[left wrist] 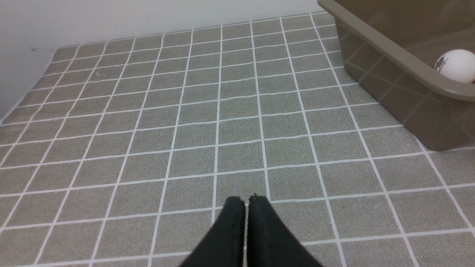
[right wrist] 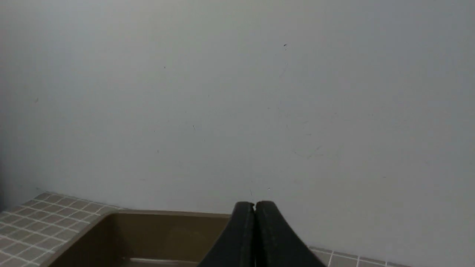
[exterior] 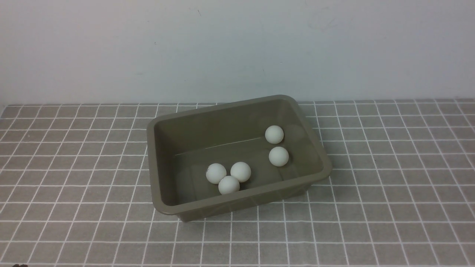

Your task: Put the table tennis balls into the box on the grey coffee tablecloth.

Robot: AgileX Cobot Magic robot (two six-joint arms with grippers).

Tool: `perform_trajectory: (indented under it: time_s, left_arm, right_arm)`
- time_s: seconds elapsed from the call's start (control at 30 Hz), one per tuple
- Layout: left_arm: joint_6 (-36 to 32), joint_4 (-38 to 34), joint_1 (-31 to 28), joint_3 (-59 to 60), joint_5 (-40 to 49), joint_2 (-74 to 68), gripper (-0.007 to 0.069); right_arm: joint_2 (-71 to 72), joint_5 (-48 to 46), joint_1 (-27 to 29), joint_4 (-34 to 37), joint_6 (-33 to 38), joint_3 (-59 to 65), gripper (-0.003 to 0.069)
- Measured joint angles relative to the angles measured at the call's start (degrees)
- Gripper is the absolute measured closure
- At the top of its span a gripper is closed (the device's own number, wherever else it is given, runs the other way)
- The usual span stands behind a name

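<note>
The olive-brown box (exterior: pixel 159 163) stands in the middle of the grey coffee tablecloth (exterior: pixel 74 185). Several white table tennis balls lie inside it: three clustered near its front wall (exterior: pixel 229 185) and two toward its right side (exterior: pixel 278 156). In the left wrist view my left gripper (left wrist: pixel 247 200) is shut and empty over bare cloth, with the box (left wrist: pixel 408 92) off to one side and one ball (left wrist: pixel 457 65) showing over its rim. My right gripper (right wrist: pixel 255 204) is shut and empty, facing the wall above the box's rim (right wrist: pixel 156 215). Neither gripper shows in the front view.
A plain pale wall (exterior: pixel 237 48) rises right behind the cloth's far edge. Checked cloth stretches left and right of the box.
</note>
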State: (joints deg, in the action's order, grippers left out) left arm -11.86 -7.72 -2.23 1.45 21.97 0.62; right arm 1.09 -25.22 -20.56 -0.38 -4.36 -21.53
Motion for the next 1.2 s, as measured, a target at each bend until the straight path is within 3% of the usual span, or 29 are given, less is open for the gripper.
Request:
perform_trajectory:
  time_s: [0.1, 0.27, 0.4, 1.2]
  left_arm:
    - [0.0, 0.02, -0.06, 0.0, 0.0, 0.0, 0.0629]
    - [0.05, 0.13, -0.11, 0.0, 0.0, 0.0, 0.0629]
    - [0.05, 0.13, -0.11, 0.0, 0.0, 0.0, 0.0629]
    - [0.28, 0.13, -0.11, 0.0, 0.0, 0.0, 0.0629]
  right_arm:
    - [0.0, 0.3, 3.27, -1.69, 1.46, 4.39, 0.0669]
    - [0.0, 0.08, 14.95, -4.77, 1.72, 16.96, 0.0669]
    - [-0.11, 0.98, 19.3, -5.24, 1.72, 22.26, 0.0669]
    - [-0.11, 2.48, 19.97, -5.24, 1.72, 22.54, 0.0669]
